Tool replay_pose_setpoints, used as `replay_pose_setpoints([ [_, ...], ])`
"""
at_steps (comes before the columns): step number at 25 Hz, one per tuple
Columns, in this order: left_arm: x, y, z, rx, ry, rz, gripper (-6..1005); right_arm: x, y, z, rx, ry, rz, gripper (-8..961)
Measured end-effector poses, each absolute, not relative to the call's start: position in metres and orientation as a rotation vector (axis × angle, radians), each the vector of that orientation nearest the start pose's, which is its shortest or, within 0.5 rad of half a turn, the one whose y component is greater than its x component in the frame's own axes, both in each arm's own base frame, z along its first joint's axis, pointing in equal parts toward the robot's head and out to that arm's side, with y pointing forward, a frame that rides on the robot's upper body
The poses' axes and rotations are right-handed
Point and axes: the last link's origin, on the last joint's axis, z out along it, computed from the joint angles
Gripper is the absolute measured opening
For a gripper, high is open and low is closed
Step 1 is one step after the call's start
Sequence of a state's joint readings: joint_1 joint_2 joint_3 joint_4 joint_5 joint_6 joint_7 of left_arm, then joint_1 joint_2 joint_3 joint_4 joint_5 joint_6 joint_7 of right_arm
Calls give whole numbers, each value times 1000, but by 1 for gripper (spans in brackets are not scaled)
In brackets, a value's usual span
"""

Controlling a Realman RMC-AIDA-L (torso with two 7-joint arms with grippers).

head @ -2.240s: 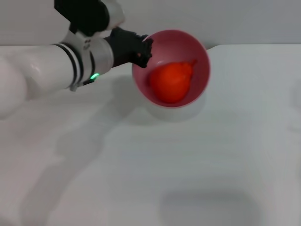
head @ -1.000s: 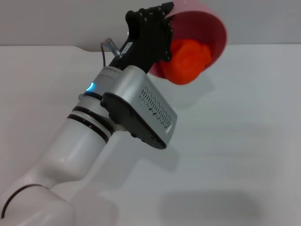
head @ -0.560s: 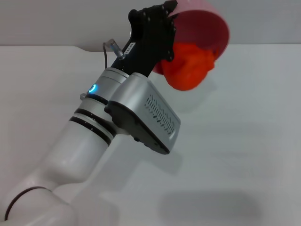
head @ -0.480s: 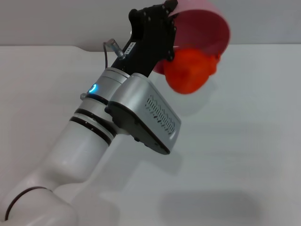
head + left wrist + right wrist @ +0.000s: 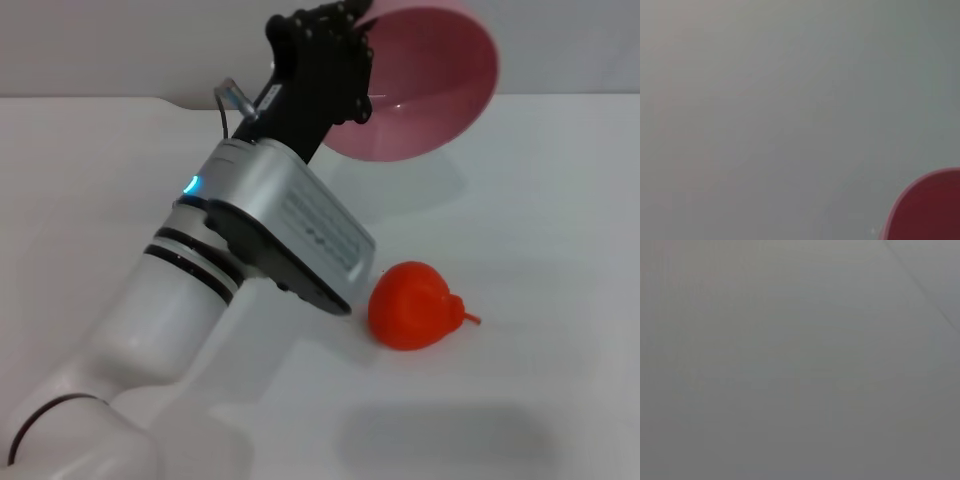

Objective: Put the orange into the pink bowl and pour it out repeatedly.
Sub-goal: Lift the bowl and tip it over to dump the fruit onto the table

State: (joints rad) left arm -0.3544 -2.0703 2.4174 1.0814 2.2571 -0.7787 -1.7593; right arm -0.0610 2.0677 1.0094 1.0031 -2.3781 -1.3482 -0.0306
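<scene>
While tipped empty at twelve o'clock, pink bowl (image 5: 425, 85) pinched at rim by left gripper (image 5: 340, 35) jaws; orange (image 5: 410, 305) loose on table (image 5: 540, 200), five o'clock; liable to roll. Right gripper unseen.

No text, label, brand or number can be read anywhere. The pink bowl (image 5: 430, 85) and the orange (image 5: 410, 305) carry no markings. The silver housing (image 5: 290, 235) on the left arm has a patch of small raised marks, perhaps lettering or vent slots, too blurred to make out. The wrist views show only plain grey, save for part of the pink bowl in the left one.
</scene>
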Motion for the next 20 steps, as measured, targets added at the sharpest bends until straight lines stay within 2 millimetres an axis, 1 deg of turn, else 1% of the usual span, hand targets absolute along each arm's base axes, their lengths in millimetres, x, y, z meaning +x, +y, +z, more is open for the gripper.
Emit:
replay_pose_setpoints([
  [3,-117,328,-79,-1750,447,-385,57,252,257,46,-1094,434,1163,649],
  [5,-120,336,-78,-1810,336,-430,57,252,258,44,-1108,435,1161,649],
  [8,-125,357,-77,-1919,124,-476,57,251,260,39,-1137,447,1153,648],
  [11,-133,381,-74,-2041,-141,-469,58,251,263,35,-1166,472,1140,648],
  [12,-134,386,-73,-2061,-185,-460,58,252,264,33,-1177,486,1133,647],
  [15,-144,413,-62,-2176,-473,-392,58,253,269,30,-1209,522,1110,647],
  [18,-149,432,-46,-2247,-681,-360,59,253,275,27,-1258,556,1088,646],
  [20,-154,443,-30,-2283,-788,-336,59,252,280,25,-1303,585,1069,646],
])
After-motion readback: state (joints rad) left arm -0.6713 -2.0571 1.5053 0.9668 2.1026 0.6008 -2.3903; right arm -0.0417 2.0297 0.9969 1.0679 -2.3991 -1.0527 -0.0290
